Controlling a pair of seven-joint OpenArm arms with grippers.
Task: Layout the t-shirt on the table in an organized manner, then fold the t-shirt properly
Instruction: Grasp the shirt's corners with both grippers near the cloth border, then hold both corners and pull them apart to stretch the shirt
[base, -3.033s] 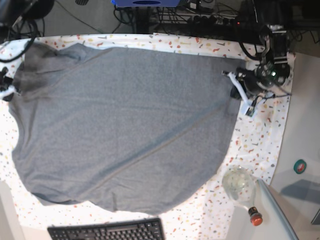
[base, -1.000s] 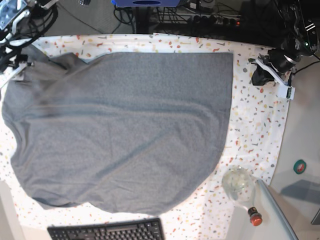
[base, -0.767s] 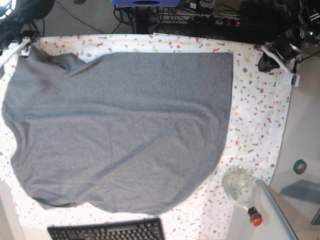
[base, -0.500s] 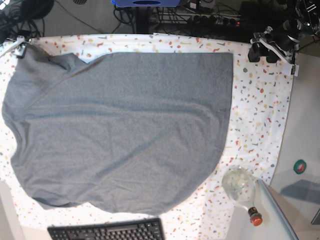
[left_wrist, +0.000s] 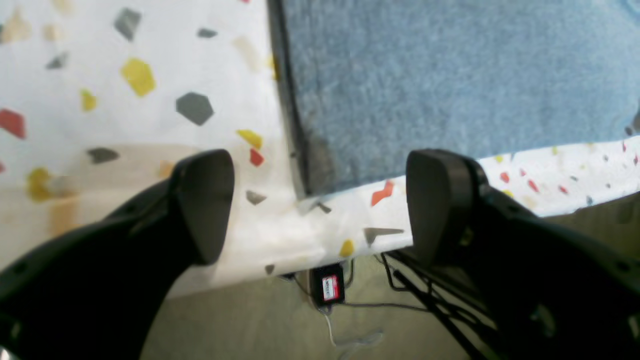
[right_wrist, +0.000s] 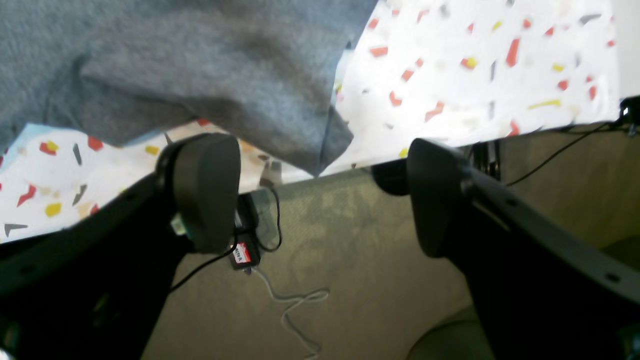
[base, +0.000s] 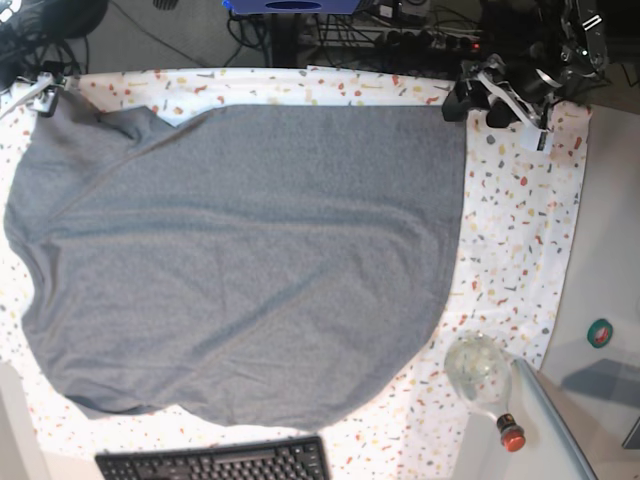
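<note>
While I've got both wrist cams up, the left hand (left_wrist: 320, 200) is spread wide with nothing in it, hanging over the upper-right corner of the grey t-shirt (base: 240, 260) at the worktop (base: 520, 230) edge. The right hand (right_wrist: 322, 192) is wide too and empty, just off the shirt's crumpled corner in the upper left of the base view. Shirt's lying mostly flat across the speckled worktop, keyboard (base: 215, 462) below it.

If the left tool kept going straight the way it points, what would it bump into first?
Probably the table's far edge, just beside the t-shirt's corner. The left tool is open above that spot, though the depth is hard to judge.
</note>
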